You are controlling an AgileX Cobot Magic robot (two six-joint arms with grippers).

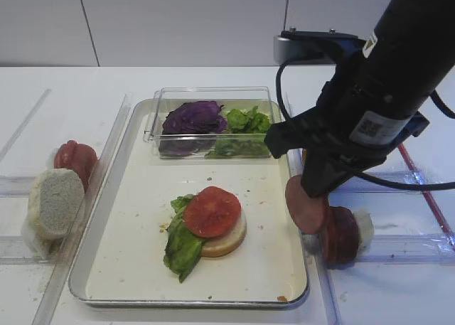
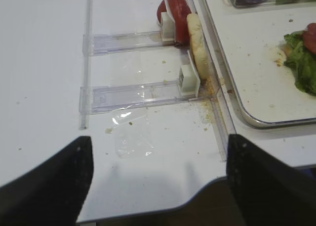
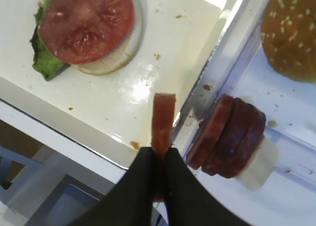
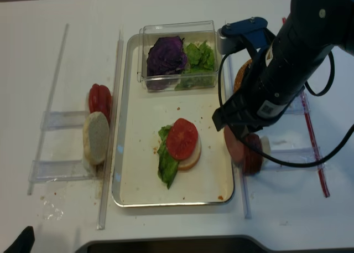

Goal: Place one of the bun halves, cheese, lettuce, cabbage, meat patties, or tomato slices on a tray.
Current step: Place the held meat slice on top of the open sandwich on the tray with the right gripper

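Right gripper pinched on one meat patty, edge-on, centre frame | over tray rim | left fingers spread, empty

The right gripper is pinching one meat patty edge-on, its jaws closed on the upper edge. The patty is hanging over the tray's rim. On the tray, a tomato slice is lying on a pale bun half, with lettuce between them. Right of the rim, more patties are standing on edge. A sesame bun is showing at the top right.
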